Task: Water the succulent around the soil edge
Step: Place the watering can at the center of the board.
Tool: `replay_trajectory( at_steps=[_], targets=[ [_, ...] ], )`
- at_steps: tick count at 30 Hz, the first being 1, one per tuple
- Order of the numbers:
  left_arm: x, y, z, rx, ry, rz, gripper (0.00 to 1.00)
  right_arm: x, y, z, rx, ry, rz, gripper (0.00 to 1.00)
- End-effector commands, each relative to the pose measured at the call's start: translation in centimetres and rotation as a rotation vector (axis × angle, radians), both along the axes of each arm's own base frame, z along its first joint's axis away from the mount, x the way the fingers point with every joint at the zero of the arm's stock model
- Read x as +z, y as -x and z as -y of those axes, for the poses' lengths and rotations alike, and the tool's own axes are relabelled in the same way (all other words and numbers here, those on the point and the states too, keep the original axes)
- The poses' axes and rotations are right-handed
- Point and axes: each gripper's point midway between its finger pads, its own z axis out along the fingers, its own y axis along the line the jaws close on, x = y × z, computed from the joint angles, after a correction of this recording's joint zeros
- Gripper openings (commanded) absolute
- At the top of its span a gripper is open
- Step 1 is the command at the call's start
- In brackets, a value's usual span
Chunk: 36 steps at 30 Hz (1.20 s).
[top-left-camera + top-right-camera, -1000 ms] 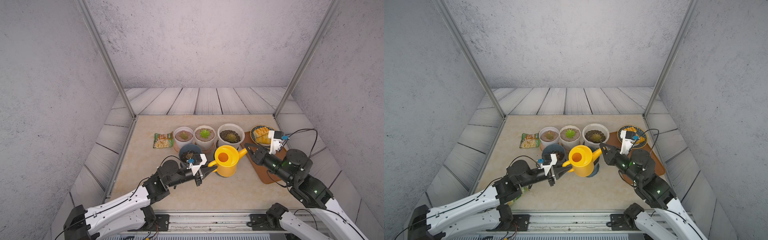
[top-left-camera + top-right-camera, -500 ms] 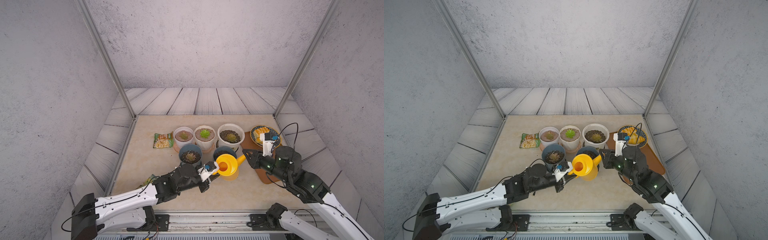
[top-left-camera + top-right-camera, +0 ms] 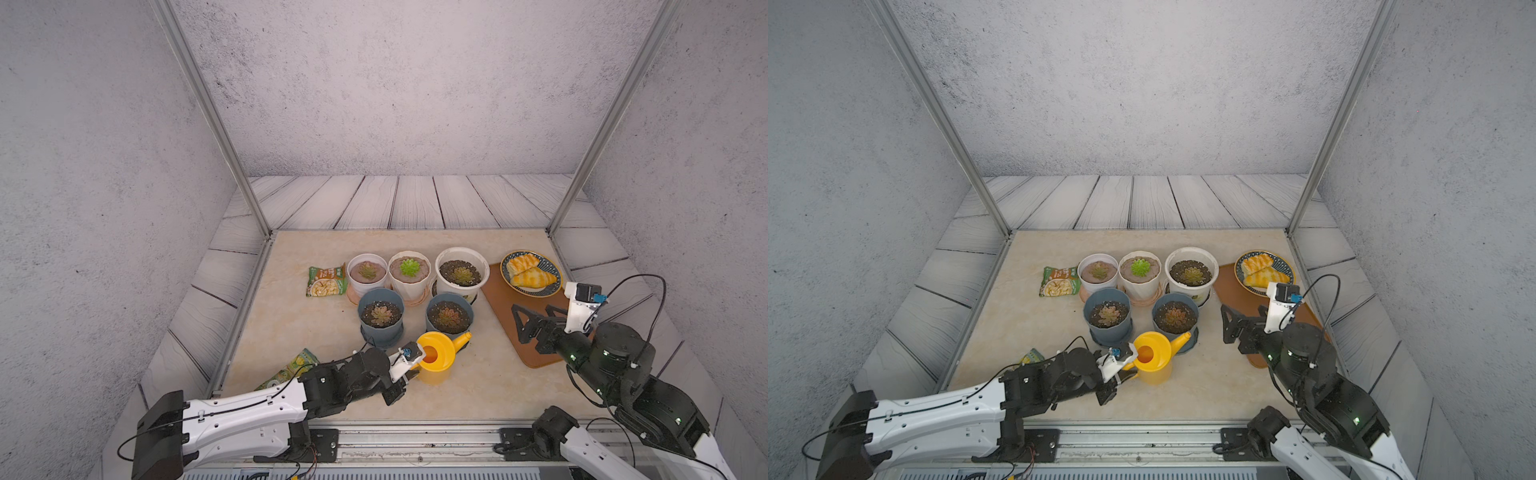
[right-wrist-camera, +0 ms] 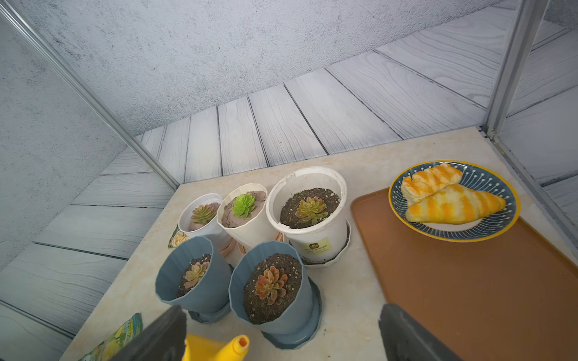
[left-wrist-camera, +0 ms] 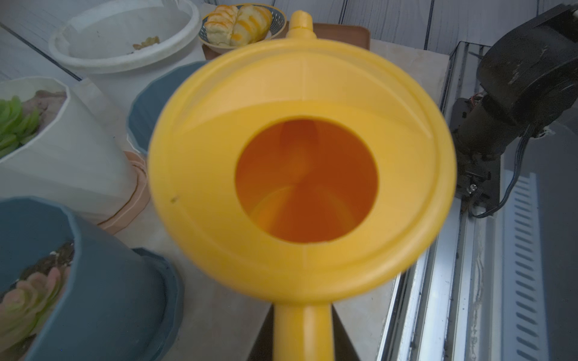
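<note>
Watering can point(image 3: 434, 365) spout sits near right blue pot point(image 3: 468, 320) base.

Yellow watering can point(image 3: 436, 372); brown tray point(image 4: 453, 281); blue plate point(image 4: 491, 184) with white dots, yellow rim.

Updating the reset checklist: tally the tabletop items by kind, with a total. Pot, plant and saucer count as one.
White pots: 3
Blue pots: 2
Yellow watering can: 1
Snack packets: 2
Plate: 1
Pastries: 2
Brown tray: 1
Total: 12
</note>
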Motion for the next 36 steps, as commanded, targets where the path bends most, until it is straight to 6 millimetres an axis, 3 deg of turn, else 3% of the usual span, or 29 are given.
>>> replay_trajectory(
  at_steps=[1, 7, 13, 26, 33, 36],
  targets=[
    [-0.8, -0.6, -2.3, 0.116, -0.016, -0.031, 0.00, -1.5, 0.2, 0.9, -0.029, 0.057, -0.017, 1.00],
    [-1.6, -1.7, -6.8, 0.333, 0.012, -0.052, 0.00, -2.5, 0.0, 0.4, -0.016, 0.053, -0.040, 1.00],
    [-1.9, -2.2, -7.8, 0.426, 0.053, -0.093, 0.00, -3.3, -0.4, -0.1, -0.008, 0.055, -0.069, 1.00],
    [-4.1, -2.8, -4.7, 0.489, 0.073, -0.186, 0.00, -5.8, -0.9, -0.8, 0.007, 0.113, -0.146, 1.00],
    [-5.4, -2.9, -4.3, 0.540, 0.041, -0.181, 0.00, -6.4, -1.3, -0.5, -0.006, 0.161, -0.162, 1.00],
    [-5.4, -2.6, -3.8, 0.534, 0.045, -0.171, 0.10, -6.6, -1.3, -0.5, -0.006, 0.175, -0.167, 1.00]
  ],
)
